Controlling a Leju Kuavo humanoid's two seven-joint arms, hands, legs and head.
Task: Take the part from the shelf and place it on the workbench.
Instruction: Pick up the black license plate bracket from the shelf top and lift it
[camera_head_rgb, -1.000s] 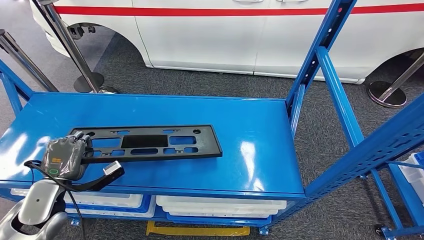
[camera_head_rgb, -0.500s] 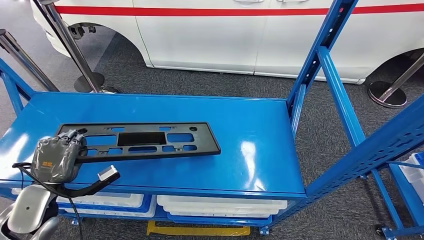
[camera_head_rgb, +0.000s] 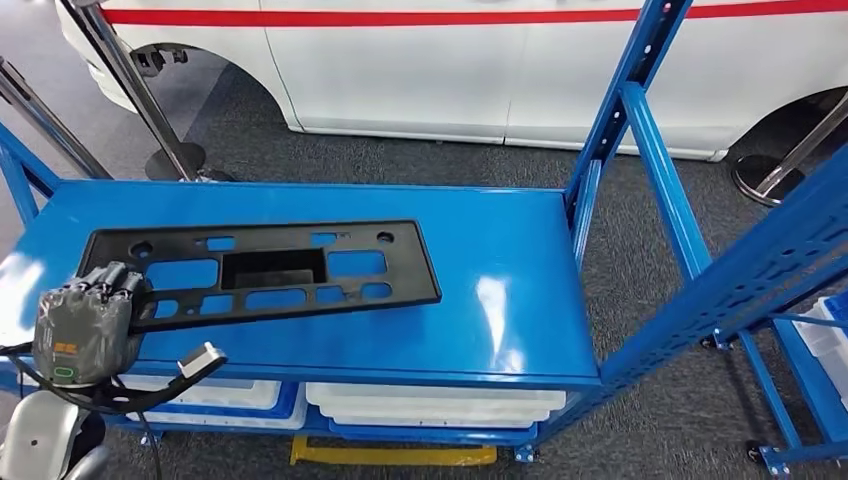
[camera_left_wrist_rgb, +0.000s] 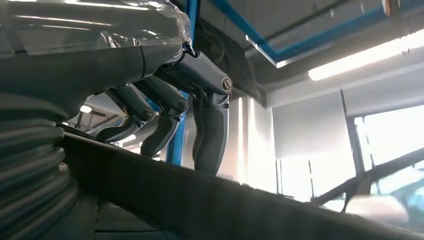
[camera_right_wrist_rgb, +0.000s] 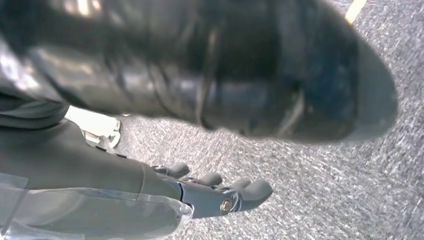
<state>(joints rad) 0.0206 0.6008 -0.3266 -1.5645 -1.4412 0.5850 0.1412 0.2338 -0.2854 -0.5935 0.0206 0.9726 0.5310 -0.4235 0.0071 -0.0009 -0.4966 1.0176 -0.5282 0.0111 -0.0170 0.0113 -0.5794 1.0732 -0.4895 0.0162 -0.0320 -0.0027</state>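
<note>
gripping the near left corner of the part (camera_head_rgb: 262, 274), the left hand (camera_head_rgb: 85, 325) sits at the lower left of the head view, its fingers (camera_left_wrist_rgb: 165, 117) curled over the edge of the long black cut-out panel, as the left wrist view shows close up. the part lies across the left half of the blue shelf top (camera_head_rgb: 500, 240), its far end reaching toward the middle of the frame, and whether it rests flat or is slightly raised at the held end cannot be told. the right hand (camera_right_wrist_rgb: 210, 192) hangs over grey carpet with fingers loosely apart, holding nothing. the risk looks plain: one hand holds a long, thin panel at a single corner, so the free end may sag, twist, or drag on the shelf top, and could catch the blue upright (camera_head_rgb: 620, 110) at the right if swung wide. a loosening hold at that corner would likely let the part slip.
</note>
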